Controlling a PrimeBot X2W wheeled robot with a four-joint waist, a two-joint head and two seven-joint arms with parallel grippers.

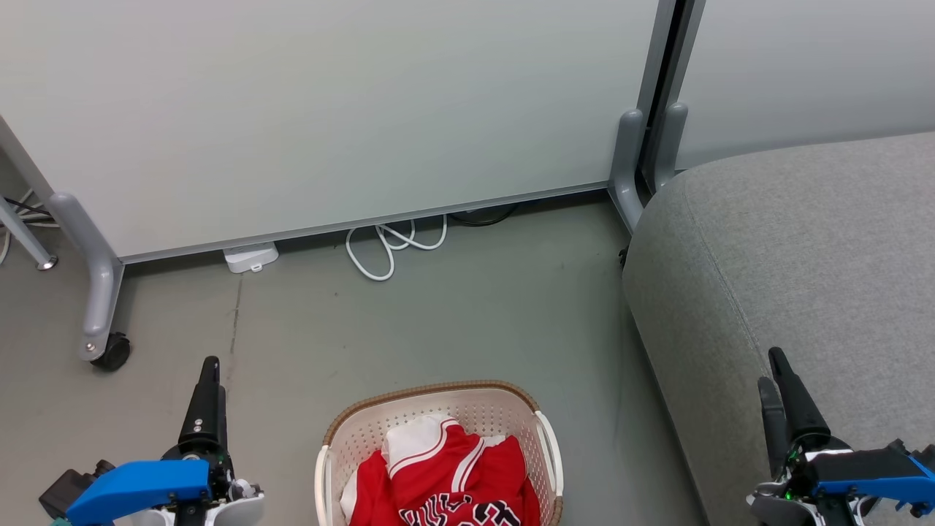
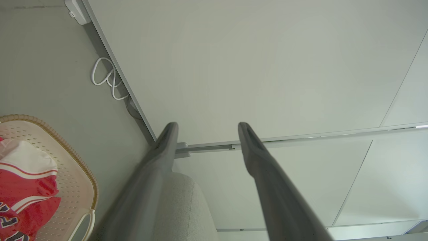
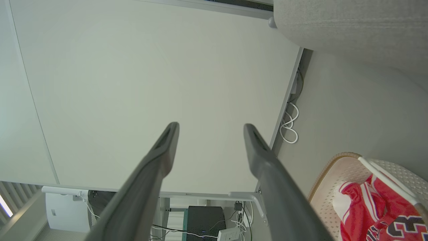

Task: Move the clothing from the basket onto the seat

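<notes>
Jaws released on the left gripper (image 2: 207,129), both long dark fingers well apart against the pale partition panel (image 2: 250,67); likewise released on the right gripper (image 3: 210,129), fingers splayed the same way before that panel. Seen from the head: left gripper low at the left above the grey floor (image 1: 453,314), right gripper low at the right against the seat (image 1: 803,248), both clear of cloth and basket (image 1: 431,391). Between the two, at the bottom edge, that basket standing on the floor, cream perforated walls under a brown woven rim, near the seat's left flank but apart from it. Inside the basket, the clothing (image 1: 453,482): a red jersey with white trim and black-and-white lettering uppermost, bunched, with a white fold toward the far wall; cannot tell a second garment apart beneath. At the right, light-grey upholstery with a rounded edge and a visible seam. Along the panel's foot, a looped white cable (image 1: 387,248) and a small white adapter (image 1: 250,257); at the far left, a grey leg on a black caster (image 1: 113,352).
</notes>
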